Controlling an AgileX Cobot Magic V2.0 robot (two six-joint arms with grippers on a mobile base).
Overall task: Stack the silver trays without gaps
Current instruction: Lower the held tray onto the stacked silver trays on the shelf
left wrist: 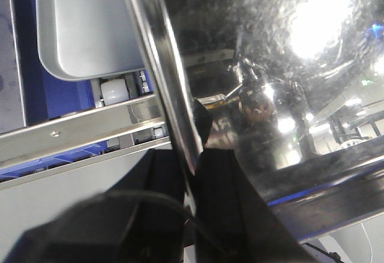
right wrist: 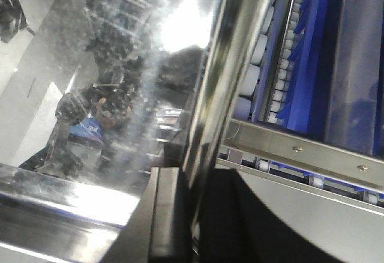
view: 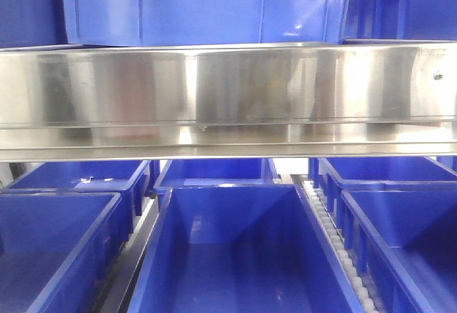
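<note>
While I'm looking down both wrist cameras, I'm seeing my left gripper [left wrist: 191,182] pinching the thin rim of a shiny silver tray [left wrist: 270,65], jaws narrow with the rim clamped between the black fingers. My right gripper [right wrist: 193,215] is doing the same thing on a rim over on its side, closed down tight on a polished pan wall [right wrist: 120,65]. I'm guessing that's the same tray held from both ends, but I can't really confirm it.

A second silver tray [left wrist: 84,29] is lying flat below, past my left wrist, beside the steel rail [left wrist: 78,131]. So I'm reckoning the stacking itself isn't done yet: still need to line my tray up over that one and seat it flush.

The front view is only showing a long shelf rail [view: 228,88] and blue bins [view: 235,249], no trays there.
</note>
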